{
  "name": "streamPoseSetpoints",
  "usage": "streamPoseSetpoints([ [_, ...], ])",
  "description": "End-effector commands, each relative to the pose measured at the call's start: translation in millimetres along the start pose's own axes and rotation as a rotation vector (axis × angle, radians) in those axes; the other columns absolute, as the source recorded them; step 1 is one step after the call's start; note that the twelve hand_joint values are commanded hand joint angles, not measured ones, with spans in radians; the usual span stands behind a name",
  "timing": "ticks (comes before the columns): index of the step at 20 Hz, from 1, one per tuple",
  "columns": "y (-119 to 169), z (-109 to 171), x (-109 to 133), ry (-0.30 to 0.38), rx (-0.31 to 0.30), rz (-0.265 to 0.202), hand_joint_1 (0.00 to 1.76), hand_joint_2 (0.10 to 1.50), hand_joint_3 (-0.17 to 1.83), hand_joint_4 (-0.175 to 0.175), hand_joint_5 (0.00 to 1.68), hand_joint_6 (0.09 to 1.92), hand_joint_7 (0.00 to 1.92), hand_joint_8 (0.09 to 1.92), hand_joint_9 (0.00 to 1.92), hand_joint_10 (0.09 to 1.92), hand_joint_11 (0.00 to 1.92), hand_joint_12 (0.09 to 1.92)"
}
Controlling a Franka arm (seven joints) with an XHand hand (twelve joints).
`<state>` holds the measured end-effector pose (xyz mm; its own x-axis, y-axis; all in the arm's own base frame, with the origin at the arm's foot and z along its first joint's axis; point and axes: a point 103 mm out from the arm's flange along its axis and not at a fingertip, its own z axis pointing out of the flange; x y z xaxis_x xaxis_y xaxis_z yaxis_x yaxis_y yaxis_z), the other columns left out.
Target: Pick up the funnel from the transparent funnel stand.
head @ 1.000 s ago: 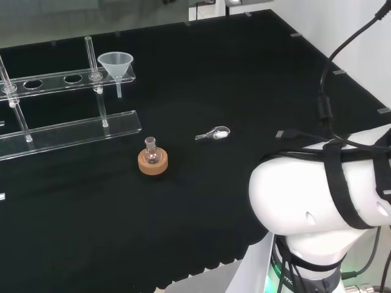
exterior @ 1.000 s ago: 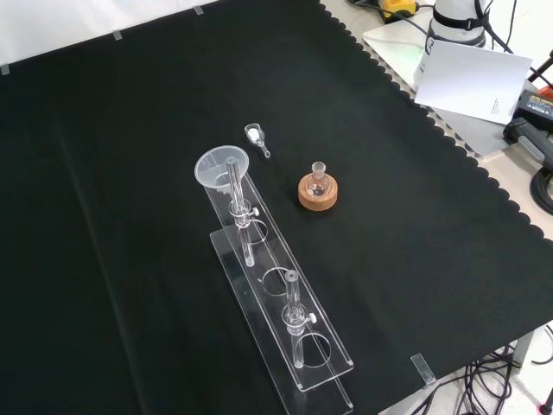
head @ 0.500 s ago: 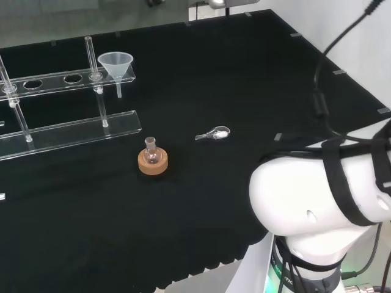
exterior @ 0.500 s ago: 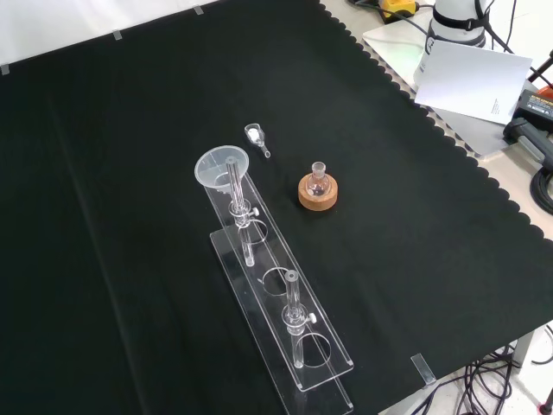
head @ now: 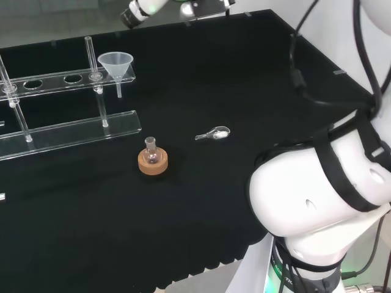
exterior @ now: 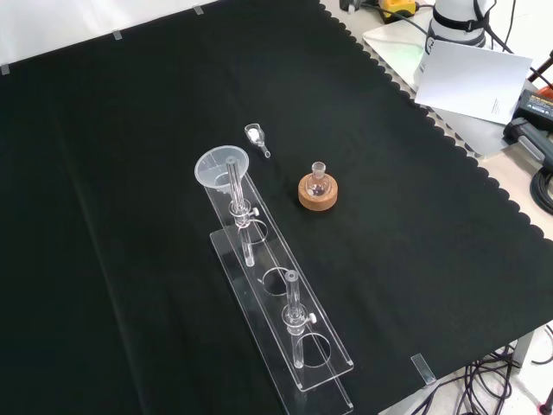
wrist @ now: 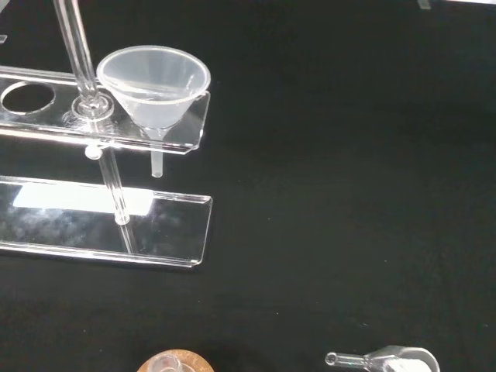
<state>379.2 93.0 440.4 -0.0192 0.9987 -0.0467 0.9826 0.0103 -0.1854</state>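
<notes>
A clear funnel [head: 116, 64] sits in the end hole of the transparent stand [head: 67, 131], stem pointing down. In the front view the funnel [exterior: 222, 167] is at the far end of the stand [exterior: 298, 346]. The wrist view looks down on the funnel [wrist: 155, 93] and on the stand [wrist: 108, 225] from some way off, with nothing touching them. A white and black end part of the arm [head: 139, 11] shows at the head view's top edge, above and behind the funnel. A finger with a black tip is in view.
A small flask on a cork ring [head: 152, 160] [exterior: 317, 188] stands beside the stand. A small clear scoop with white powder [head: 214, 132] [exterior: 255, 136] [wrist: 387, 360] lies nearby. The arm's white links [head: 317, 195] stand at the head view's right.
In the head view the arm's links and cables have swung upward, and a white and black end part has come in at the top edge. The ware on the cloth has not moved.
</notes>
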Motion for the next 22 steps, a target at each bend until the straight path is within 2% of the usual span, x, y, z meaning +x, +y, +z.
streamPoseSetpoints([
  [1, 30.5, -0.3, 26.2, -0.081, -0.002, -0.04, 0.49, 0.58, 0.0, 0.021, 0.0, 0.09, 0.06, 0.09, 0.01, 0.09, 0.0, 1.22],
  [5, 45.0, 4.8, 37.7, -0.139, 0.045, -0.047, 0.51, 0.57, 0.0, 0.016, 0.0, 0.09, 0.06, 0.09, 0.01, 0.09, 0.0, 1.2],
  [7, 52.5, 7.9, 42.5, -0.151, 0.049, -0.033, 0.51, 0.57, 0.0, 0.016, 0.0, 0.09, 0.03, 0.09, 0.0, 0.09, 0.0, 1.15],
  [13, 77.0, 24.1, 50.1, -0.101, 0.118, -0.003, 0.54, 0.57, 0.0, 0.041, 0.0, 0.09, 0.0, 0.09, 0.0, 0.09, 0.0, 1.05],
  [17, 93.4, 36.3, 47.6, -0.115, 0.152, -0.018, 0.55, 0.57, 0.0, 0.053, 0.0, 0.09, 0.0, 0.09, 0.0, 0.09, 0.0, 0.95],
  [22, 112.6, 48.9, 37.6, -0.123, 0.181, -0.038, 0.55, 0.57, 0.0, 0.054, 0.0, 0.09, 0.0, 0.09, 0.0, 0.09, 0.0, 0.92],
])
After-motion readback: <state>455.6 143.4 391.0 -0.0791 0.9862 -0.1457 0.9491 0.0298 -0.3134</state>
